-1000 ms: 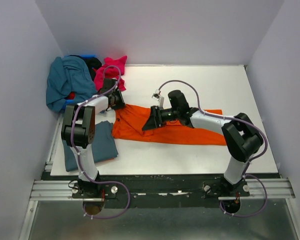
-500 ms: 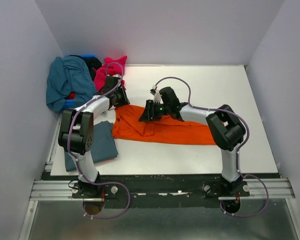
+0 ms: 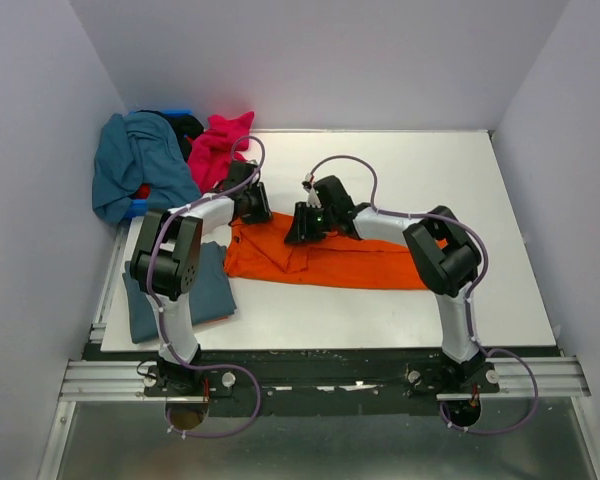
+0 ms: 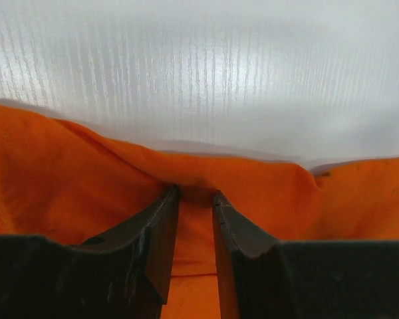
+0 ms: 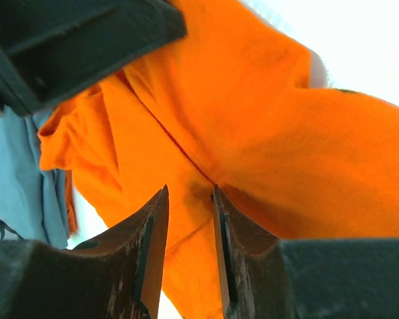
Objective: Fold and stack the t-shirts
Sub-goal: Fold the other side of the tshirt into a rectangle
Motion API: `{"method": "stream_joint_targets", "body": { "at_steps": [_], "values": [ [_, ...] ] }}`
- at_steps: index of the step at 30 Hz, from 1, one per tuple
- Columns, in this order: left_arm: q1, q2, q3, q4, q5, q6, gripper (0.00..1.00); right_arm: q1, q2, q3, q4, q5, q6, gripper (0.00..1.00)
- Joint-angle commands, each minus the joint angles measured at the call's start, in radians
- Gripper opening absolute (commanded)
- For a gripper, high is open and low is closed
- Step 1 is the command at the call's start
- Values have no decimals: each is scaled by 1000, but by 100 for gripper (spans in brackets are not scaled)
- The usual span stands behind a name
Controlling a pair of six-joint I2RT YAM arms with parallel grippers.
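The bright orange t-shirt [image 3: 350,262] lies spread across the middle of the white surface [image 3: 400,170]. The left gripper [image 3: 258,207] is closed to a narrow slit, over the shirt's back edge. Near it, the right gripper [image 3: 296,228] is equally narrow, at a fold of the same shirt.

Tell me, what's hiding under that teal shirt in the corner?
Beneath the teal shirt, a blue container's edge and a scrap of red peek out; whatever else lies there is covered.
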Motion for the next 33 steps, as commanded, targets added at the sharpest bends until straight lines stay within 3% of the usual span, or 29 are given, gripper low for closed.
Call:
{"method": "stream_joint_targets", "body": {
  "at_steps": [1,7,11,33],
  "values": [
    [3,26,43,-14,-16,5,40,13,38,30,-52,40,-31,40],
    [3,35,62,-33,-36,15,40,17,27,21,-56,40,-40,39],
    [4,33,65,-40,-45,19,40,19,1,23,-91,118,-60,47],
    [4,27,73,-54,-54,27,40,19,-13,44,-125,167,-87,43]
  ]
}}
